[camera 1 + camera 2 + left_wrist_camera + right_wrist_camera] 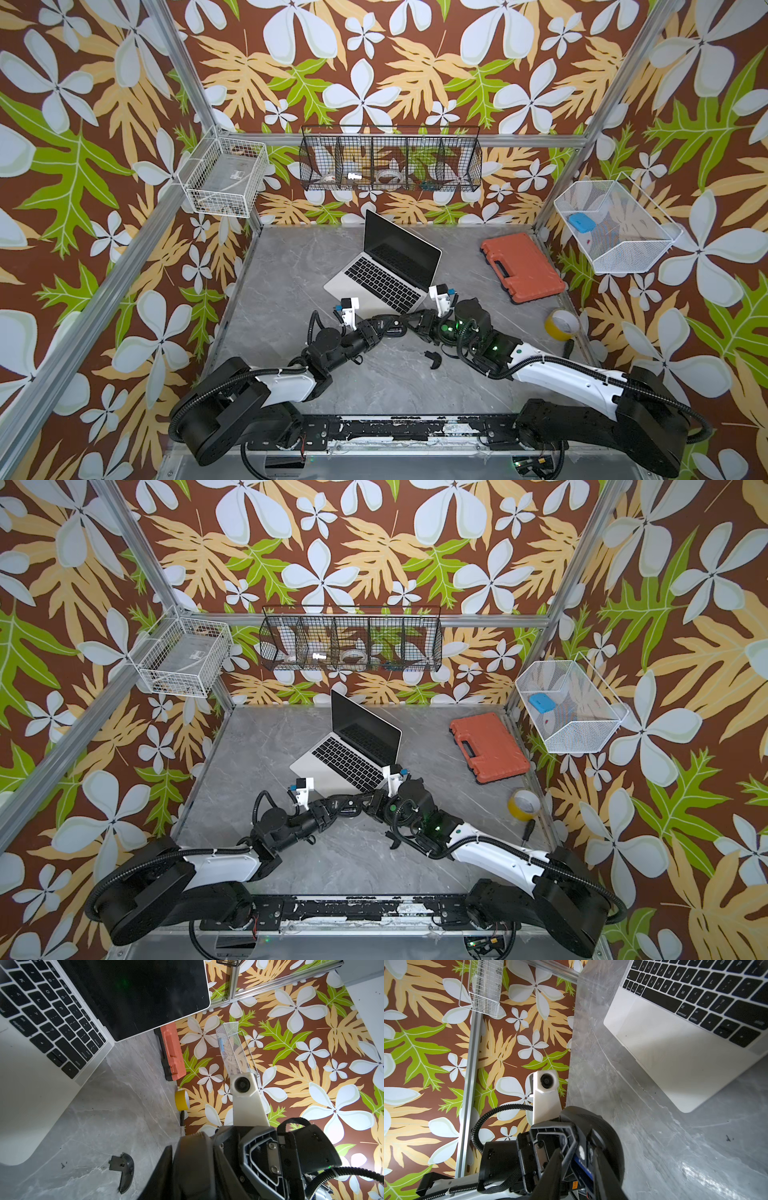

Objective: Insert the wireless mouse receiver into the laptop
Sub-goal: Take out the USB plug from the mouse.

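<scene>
Hovering just in front of the laptop (390, 274), the two arms are meeting above the desk (291, 270). The task is looking barely begun, as nothing is showing plugged into the laptop edges that are in view.

The left gripper (382, 326) is clamping partway shut on the black mouse (393, 328), holding it clear of the desk. The right gripper (577, 1153) is standing with its fingers narrowly apart at the mouse's underside, and I cannot tell whether it is pinching anything.

The wireless mouse receiver is not showing anywhere. I am judging it to be sitting inside the mouse, since the curved cover piece (124, 1172) is lying apart on the desk. Pulling it out, carrying it over and pushing it into a port are all waiting to be done.

The laptop is showing a smooth matte silver shell, flat black keys and a glossy dark screen. The cover is looking like thin moulded black plastic with small clips. The desk is presenting a grey, marble-veined, faintly shiny surface.
</scene>
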Available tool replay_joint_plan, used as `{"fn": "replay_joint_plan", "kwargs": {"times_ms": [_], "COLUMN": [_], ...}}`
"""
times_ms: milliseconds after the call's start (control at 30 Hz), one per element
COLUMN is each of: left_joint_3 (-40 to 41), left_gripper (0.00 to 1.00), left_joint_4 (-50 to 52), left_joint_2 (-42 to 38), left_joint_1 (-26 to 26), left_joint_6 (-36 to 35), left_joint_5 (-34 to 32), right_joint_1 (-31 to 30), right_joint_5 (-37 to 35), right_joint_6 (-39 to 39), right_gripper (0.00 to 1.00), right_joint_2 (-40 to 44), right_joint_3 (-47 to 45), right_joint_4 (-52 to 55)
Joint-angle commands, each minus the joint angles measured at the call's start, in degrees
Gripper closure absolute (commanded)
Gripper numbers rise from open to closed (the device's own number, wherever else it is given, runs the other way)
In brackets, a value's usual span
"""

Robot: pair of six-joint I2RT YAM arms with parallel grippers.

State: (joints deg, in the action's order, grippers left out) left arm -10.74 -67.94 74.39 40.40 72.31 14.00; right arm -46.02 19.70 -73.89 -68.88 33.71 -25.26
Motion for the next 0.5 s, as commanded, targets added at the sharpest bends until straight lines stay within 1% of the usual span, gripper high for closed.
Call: {"fn": "replay_joint_plan", "kwargs": {"times_ms": [0, 467], "left_joint_3": [0.0, 0.28], "left_gripper": [1.0, 1.0], "left_joint_4": [2.92, 3.77], "left_joint_2": [0.44, 0.61], "left_joint_1": [1.26, 1.26], "left_joint_6": [-0.86, -0.76], "left_joint_5": [12.1, 10.92], "right_joint_1": [-0.54, -0.14], "right_joint_5": [9.33, 9.12], "right_joint_6": [-1.08, -0.89], "right_gripper": [0.73, 0.74], "right_joint_2": [0.57, 1.56], "right_joint_3": [0.5, -0.24], "right_joint_4": [-18.12, -16.89]}}
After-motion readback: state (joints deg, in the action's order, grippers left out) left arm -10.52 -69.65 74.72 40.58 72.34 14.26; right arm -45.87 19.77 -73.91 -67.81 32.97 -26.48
